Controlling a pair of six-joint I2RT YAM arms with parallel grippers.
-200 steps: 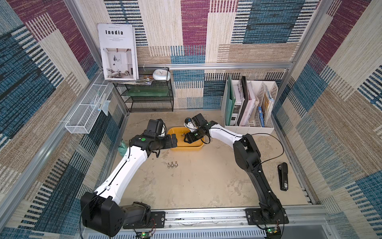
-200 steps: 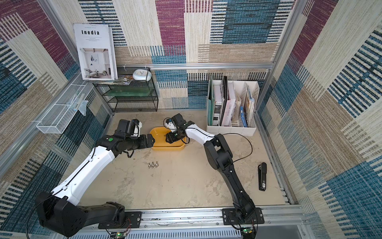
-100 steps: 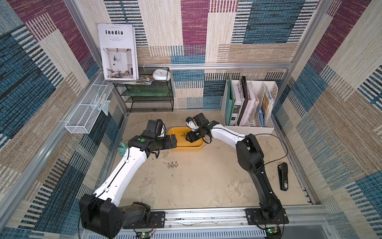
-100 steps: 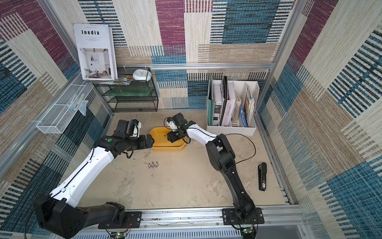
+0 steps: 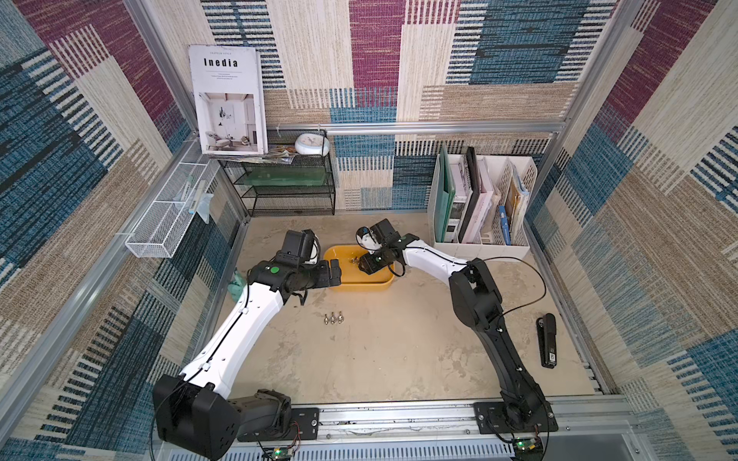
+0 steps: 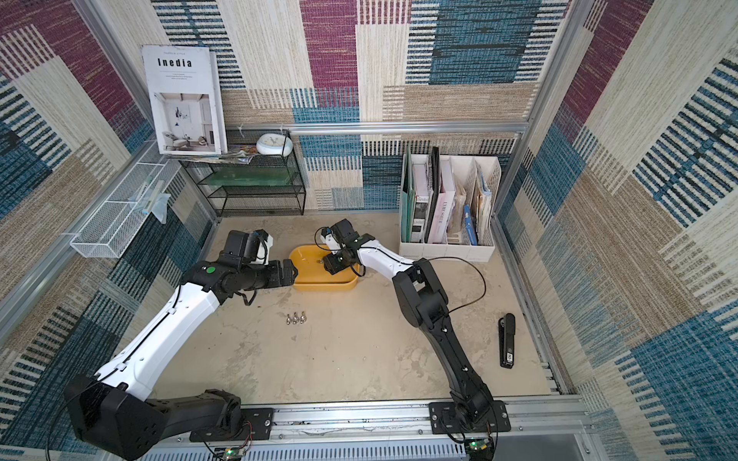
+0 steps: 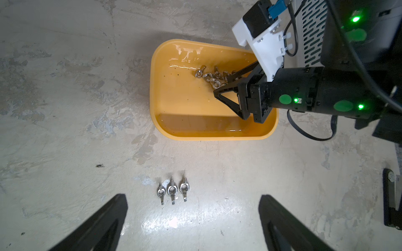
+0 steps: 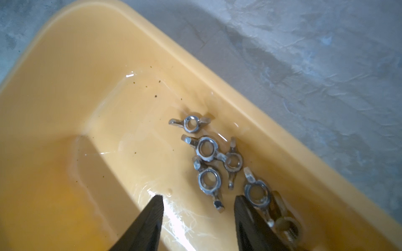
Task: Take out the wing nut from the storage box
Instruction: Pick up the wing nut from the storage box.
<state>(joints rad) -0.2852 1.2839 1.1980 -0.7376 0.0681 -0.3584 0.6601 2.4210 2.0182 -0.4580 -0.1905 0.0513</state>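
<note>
Wing nuts [image 8: 219, 156] lie tangled in the storage box [image 8: 65, 65], so the right gripper's [image 8: 199, 197] open, empty jaws may snag two or knock one away; the left gripper [image 7: 192, 196] gapes empty outside it.

Inside the storage box [image 5: 359, 285], the right end effector [image 8: 198, 198], jaws apart, crowds the far right, hard against the wing nut cluster [image 8: 197, 150]; the box's left floor lies open. The left end effector [image 5: 335, 272] hangs just beside its left rim. Near, three wing nuts [image 5: 332, 318] interrupt the broad bench [image 5: 379, 359].
</note>
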